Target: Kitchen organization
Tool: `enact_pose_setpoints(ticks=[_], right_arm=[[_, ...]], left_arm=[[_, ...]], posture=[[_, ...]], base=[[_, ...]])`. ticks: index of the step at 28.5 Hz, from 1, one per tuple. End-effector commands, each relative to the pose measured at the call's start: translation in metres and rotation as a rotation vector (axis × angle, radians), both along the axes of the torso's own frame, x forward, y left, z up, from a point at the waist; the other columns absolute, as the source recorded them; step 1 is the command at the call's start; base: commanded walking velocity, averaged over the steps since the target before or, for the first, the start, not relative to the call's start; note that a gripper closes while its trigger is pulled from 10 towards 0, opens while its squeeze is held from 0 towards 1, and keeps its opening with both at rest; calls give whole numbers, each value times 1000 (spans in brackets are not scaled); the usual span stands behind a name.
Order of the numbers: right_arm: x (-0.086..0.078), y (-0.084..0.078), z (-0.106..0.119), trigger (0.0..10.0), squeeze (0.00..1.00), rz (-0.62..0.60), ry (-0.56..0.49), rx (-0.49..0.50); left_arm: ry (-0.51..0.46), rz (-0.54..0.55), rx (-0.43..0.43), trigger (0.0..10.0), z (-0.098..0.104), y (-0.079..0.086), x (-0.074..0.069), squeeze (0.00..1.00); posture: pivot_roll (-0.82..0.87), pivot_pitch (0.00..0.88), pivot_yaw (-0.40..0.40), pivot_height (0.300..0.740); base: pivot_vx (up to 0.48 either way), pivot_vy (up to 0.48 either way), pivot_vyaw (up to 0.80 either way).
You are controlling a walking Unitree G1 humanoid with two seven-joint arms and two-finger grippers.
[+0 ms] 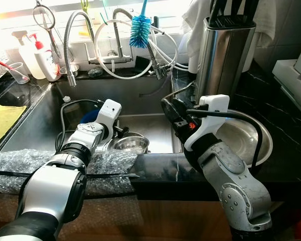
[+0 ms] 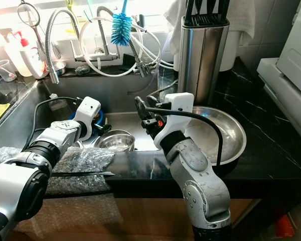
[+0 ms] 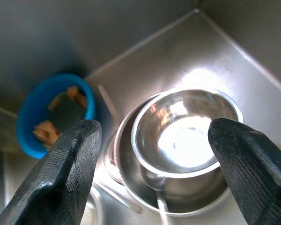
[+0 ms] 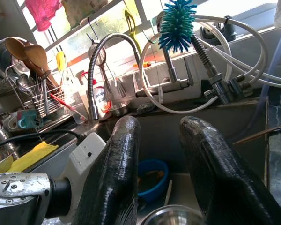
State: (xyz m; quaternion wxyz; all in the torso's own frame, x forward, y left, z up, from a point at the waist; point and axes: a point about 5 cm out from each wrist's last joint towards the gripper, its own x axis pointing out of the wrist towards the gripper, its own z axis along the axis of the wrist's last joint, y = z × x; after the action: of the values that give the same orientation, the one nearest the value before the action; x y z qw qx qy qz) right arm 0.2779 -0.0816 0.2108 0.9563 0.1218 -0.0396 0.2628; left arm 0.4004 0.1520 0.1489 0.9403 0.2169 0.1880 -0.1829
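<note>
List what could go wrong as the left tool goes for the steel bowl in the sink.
1. The small steel bowl sits nested in a larger bowl with a spoon under its rim; lifting it may drag or clatter them.
2. The open left tool straddles a smooth, shiny bowl, so the grip may slip.
3. The blue bowl of scraps lies close beside it and could be knocked.

Sink (image 1: 155, 125): brushed steel, dull sheen.
Small bowl (image 3: 185, 133): polished metal, mirror-bright.
Large basin (image 2: 226, 128): stainless steel, glossy.
Tabletop (image 2: 271, 145): black veined stone, polished.
Blue bowl (image 3: 28, 115): smooth plastic.
Left pincer fingers (image 3: 61, 176): matt black, finely textured.
Bubble wrap (image 1: 20, 163): clear, crinkled plastic.
Bottle brush (image 1: 140, 30): blue plastic bristles.
</note>
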Motion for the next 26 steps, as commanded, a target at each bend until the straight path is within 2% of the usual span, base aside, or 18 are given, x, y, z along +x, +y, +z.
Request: enact_pose_setpoints(ticks=[1,2,3,5,8,10,13,14,15,16,19,20,21,22,23,24,26], right_arm=[[1,2,3,10000,0,6,-5,2],[1,1,2,10000,0,0,-6,0],[1,1,2,10000,0,0,-6,0],[1,0,2,10000,0,-20,-18,-3],[1,-3,6,10000,0,-48,-33,13],[1,-5,8,10000,0,-70,-52,5],[1,-6,10,10000,0,-80,-61,17],[1,-8,11,10000,0,-93,-74,8],[1,-8,12,10000,0,-96,-79,1],[1,-8,12,10000,0,-96,-79,1],[0,-7,11,10000,0,-92,-80,-3],[0,-7,11,10000,0,-92,-80,-3],[0,-6,10,10000,0,-86,-80,-7],[0,-6,10,10000,0,-86,-80,-7],[-1,-5,10,10000,0,-82,-80,-8],[-1,-5,10,10000,0,-82,-80,-8],[-2,-6,9,10000,0,-83,-83,-16]], left_arm=[[-131,11,73,10000,26,7,8,0],[-166,35,37,10000,29,7,9,0],[-166,35,37,10000,29,7,9,0],[-255,59,-12,10000,35,8,10,0],[-426,96,-113,10000,46,16,7,0],[-483,105,-149,10000,49,25,3,0],[-528,112,-147,10000,52,31,0,0],[-588,118,-127,10000,53,46,-7,0],[-610,119,-118,10000,54,51,-10,0],[-610,119,-118,10000,54,51,-10,0],[-650,107,-85,10000,57,68,-21,0],[-650,107,-85,10000,57,68,-21,0],[-663,107,-51,10000,58,81,-28,0],[-663,107,-51,10000,58,81,-28,0],[-667,113,-24,10000,58,92,-34,0],[-667,113,-24,10000,58,92,-34,0],[-672,134,9,10000,53,110,-49,0]], posture=[[-173,0,129,740],[-175,0,132,740],[-175,0,132,740],[-177,0,135,740],[-179,0,134,740],[-172,0,133,740],[-169,0,132,740],[-155,0,126,740],[-155,0,126,740],[-155,0,126,740],[-137,0,119,740],[-137,0,119,740],[-131,0,116,740],[-131,0,116,740],[-130,0,117,740],[-130,0,117,740],[-131,0,121,740]], base=[[0,0,0],[0,0,0],[0,0,0],[0,0,0],[0,0,0],[0,0,0],[0,0,0],[0,0,0],[0,0,0],[0,0,0],[0,0,0],[0,0,0],[0,0,0],[0,0,0],[0,0,0],[0,0,0],[0,0,0]])
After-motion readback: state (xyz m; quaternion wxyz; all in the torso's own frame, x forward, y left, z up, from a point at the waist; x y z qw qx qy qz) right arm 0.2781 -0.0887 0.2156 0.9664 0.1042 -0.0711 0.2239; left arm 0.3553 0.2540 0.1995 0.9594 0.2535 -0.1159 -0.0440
